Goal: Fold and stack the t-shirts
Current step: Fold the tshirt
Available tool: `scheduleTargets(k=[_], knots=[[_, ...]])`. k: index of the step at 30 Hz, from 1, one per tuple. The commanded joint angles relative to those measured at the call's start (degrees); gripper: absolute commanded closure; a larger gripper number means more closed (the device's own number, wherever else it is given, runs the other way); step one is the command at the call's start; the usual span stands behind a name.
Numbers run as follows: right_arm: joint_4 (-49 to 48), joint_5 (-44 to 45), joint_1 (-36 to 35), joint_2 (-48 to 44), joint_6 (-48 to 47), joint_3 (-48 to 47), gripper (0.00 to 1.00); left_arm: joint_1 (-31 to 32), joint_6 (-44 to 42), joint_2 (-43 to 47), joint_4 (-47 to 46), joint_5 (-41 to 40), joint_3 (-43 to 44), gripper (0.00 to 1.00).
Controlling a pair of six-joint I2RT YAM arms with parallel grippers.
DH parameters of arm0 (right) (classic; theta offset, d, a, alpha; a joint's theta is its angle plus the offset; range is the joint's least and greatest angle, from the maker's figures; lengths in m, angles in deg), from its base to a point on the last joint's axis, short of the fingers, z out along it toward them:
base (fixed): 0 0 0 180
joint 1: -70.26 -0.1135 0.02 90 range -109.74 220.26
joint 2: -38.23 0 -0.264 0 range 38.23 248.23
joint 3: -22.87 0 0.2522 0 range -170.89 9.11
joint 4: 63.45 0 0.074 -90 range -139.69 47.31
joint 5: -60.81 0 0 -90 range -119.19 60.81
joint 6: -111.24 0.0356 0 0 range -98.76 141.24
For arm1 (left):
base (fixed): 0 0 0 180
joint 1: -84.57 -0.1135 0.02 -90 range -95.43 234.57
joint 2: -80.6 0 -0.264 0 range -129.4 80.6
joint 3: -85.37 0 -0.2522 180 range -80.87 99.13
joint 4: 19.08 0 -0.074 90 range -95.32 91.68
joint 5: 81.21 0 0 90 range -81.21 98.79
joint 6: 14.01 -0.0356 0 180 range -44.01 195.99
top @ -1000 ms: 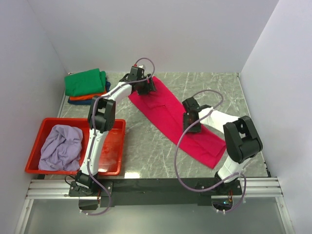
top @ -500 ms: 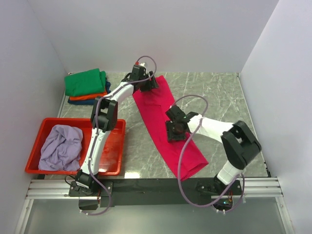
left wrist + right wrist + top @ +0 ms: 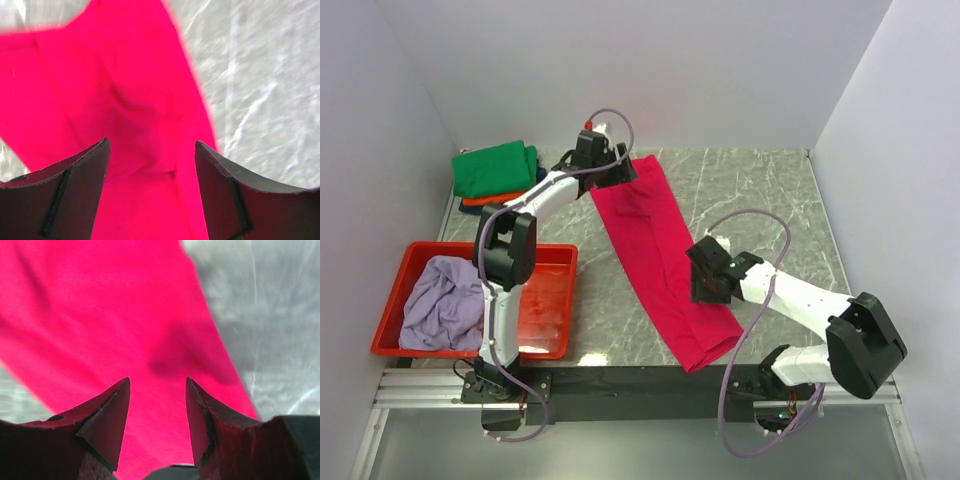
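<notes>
Across the grey marbled worktop [image 3: 760, 190], we see the crimson-pink t-shirt [image 3: 655, 235] laid out as a long, narrow band, slanting from the far middle down toward the near edge, where its end is folded over into a rounded lip. At the band's far end, the left tool [image 3: 617, 174] is well above the cloth. In its wrist view the two dark fingers [image 3: 75, 195] stand wide apart with nothing caught between them, only smooth pink fabric and a strip of bare stone to the right below. Nearer the front, the right tool [image 3: 705, 290] is over the right edge of the band, close to the folded end. Its fingers [image 3: 102, 420] are likewise parted and empty, with a shallow crease in the cloth beneath them. We cannot tell from any view whether the right tool's tips touch the shirt. At the far left corner three folded shirts are stacked: the green t-shirt [image 3: 498, 168] on top, the orange t-shirt [image 3: 478, 201] showing as a thin edge beneath, and the dark blue t-shirt [image 3: 539, 178] peeking out at the right side. Near the left arm's base, the red tray [image 3: 538, 305] holds the pale lavender t-shirt [image 3: 445, 300], crumpled in its left half.
</notes>
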Motion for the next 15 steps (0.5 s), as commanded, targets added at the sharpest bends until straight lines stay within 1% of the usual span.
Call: scheduleTargets(k=[1,3,7,14,15], knots=[[-0.15,0.07,-0.08,-1.68,2.83,2.41,0.44,0.39,-1.58,-2.39,1.48,0.71,-4.38,0.26],[-0.67,-0.37,-0.70,-2.21,3.36,4.08,0.44,0.66,-1.49,-4.85,1.47,3.08,-3.68,0.27],[-1.73,-0.98,-2.28,-2.04,5.21,6.80,0.44,1.97,-2.54,-9.16,4.72,1.95,-0.25,0.27],[-5.15,-4.15,-8.16,0.78,8.81,10.67,0.44,2.06,-1.67,-13.73,3.67,2.91,2.73,0.27],[-6.38,-5.54,-9.82,1.21,9.86,10.85,0.44,2.06,-1.49,-14.34,3.58,3.09,3.44,0.27]])
